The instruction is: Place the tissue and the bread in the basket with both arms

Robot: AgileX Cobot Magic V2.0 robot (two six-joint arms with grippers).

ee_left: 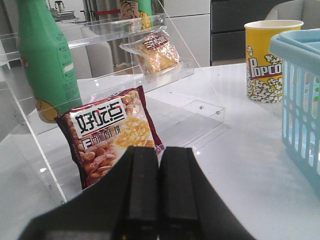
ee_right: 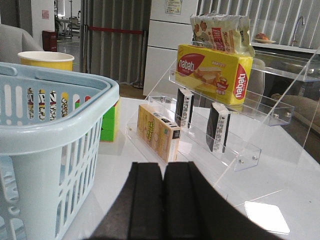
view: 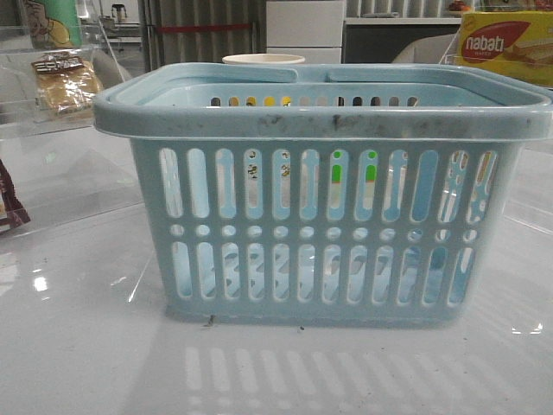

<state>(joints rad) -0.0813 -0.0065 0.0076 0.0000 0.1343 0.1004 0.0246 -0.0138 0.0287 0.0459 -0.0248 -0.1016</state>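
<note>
While both the left gripper (ee_left: pixel 159 187) and right gripper (ee_right: pixel 163 197) sit with fingers pressed together on nothing, the big light-blue slotted plastic basket (view: pixel 320 130) sits mid-table, the clear-wrapped golden bread (ee_left: pixel 156 51) on the left acrylic shelf and two small black tissue packs (ee_right: pixel 218 127) on the right one.

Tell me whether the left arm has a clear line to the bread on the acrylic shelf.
Probably yes. The left gripper, jaws shut, faces the clear shelf; the bread sits on an open upper tier. The snack packet stands lower, and might be brushed on approach.
</note>
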